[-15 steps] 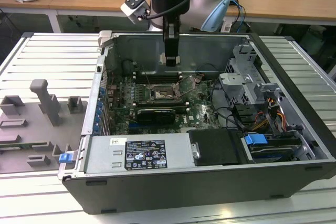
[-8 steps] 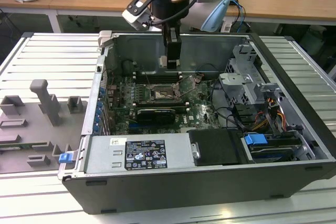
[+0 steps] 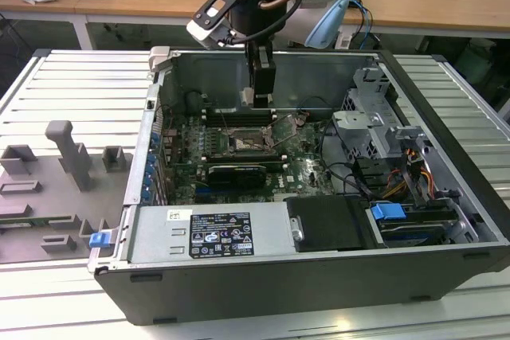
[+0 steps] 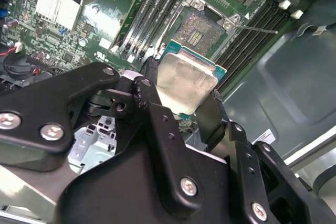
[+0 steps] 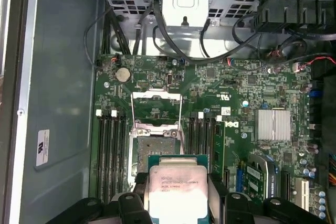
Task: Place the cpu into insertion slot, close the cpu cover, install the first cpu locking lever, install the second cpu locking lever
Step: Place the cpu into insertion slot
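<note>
My gripper (image 3: 258,99) hangs inside the open computer case, shut on the cpu (image 5: 177,190), a thin square chip with a pale silver top. Both black fingers (image 4: 149,98) press on opposite edges of the cpu (image 4: 186,85) in both wrist views. The insertion slot (image 5: 156,142) lies uncovered on the green board, a dark square with a silver rim, close beneath and slightly ahead of the chip. The cpu cover (image 5: 156,106) is swung back off the slot, a silver frame with a cut-out centre. In the exterior view the insertion slot (image 3: 245,142) sits below the gripper.
Long black memory slots (image 5: 110,156) flank the socket on both sides. A finned heat sink (image 5: 273,125) and a black card (image 3: 235,173) sit on the board. The case walls (image 3: 143,157), a drive cage (image 3: 374,129) and cables surround it. Grey fixtures (image 3: 68,157) stand at the exterior view's left.
</note>
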Controlling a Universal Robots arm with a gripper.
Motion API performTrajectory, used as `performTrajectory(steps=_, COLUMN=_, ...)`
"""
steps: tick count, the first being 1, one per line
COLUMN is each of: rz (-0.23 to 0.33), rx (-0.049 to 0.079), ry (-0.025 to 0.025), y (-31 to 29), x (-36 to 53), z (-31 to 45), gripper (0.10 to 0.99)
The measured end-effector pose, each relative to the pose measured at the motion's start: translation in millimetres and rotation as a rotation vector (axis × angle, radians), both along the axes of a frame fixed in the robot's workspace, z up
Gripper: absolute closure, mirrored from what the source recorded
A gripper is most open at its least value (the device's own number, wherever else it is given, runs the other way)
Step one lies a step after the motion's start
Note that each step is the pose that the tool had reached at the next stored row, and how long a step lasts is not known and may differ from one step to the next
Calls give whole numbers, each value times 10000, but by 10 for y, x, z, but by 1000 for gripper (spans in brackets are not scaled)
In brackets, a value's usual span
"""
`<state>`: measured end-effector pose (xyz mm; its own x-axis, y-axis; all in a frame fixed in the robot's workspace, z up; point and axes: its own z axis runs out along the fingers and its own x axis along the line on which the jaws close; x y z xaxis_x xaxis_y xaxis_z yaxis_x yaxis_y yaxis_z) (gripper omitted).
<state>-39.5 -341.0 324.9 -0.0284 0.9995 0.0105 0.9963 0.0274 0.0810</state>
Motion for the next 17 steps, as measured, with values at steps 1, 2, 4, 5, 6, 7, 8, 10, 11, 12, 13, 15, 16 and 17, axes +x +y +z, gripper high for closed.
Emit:
performTrajectory(steps=1, rz=0, rx=0, ry=0, y=0, x=0, z=-5, gripper=553)
performTrajectory(steps=2, rz=0, rx=1, ry=0, y=0, x=0, z=-9, gripper=553)
performTrajectory(steps=4, rz=0, rx=1, ry=-1, y=0, x=0, z=-19, gripper=553)
performTrajectory(steps=5, rz=0, rx=0, ry=0, y=0, x=0, z=-25, gripper=553)
performTrajectory(steps=6, rz=0, rx=-1, ry=0, y=0, x=0, z=-29, gripper=553)
performTrajectory(steps=7, rz=0, rx=0, ry=0, y=0, x=0, z=-32, gripper=553)
performTrajectory(steps=8, rz=0, rx=0, ry=0, y=0, x=0, z=-36, gripper=553)
performTrajectory(steps=10, rz=0, rx=1, ry=-1, y=0, x=0, z=-42, gripper=553)
performTrajectory(steps=11, rz=0, rx=1, ry=-1, y=0, x=0, z=-48, gripper=553)
performTrajectory(steps=12, rz=0, rx=1, ry=-1, y=0, x=0, z=-51, gripper=553)
performTrajectory(steps=13, rz=0, rx=0, ry=0, y=0, x=0, z=-57, gripper=553)
performTrajectory(steps=15, rz=0, rx=0, ry=0, y=0, x=0, z=-68, gripper=553)
performTrajectory(steps=16, rz=0, rx=1, ry=-1, y=0, x=0, z=-72, gripper=553)
performTrajectory(steps=17, rz=0, rx=0, ry=-1, y=0, x=0, z=-77, gripper=553)
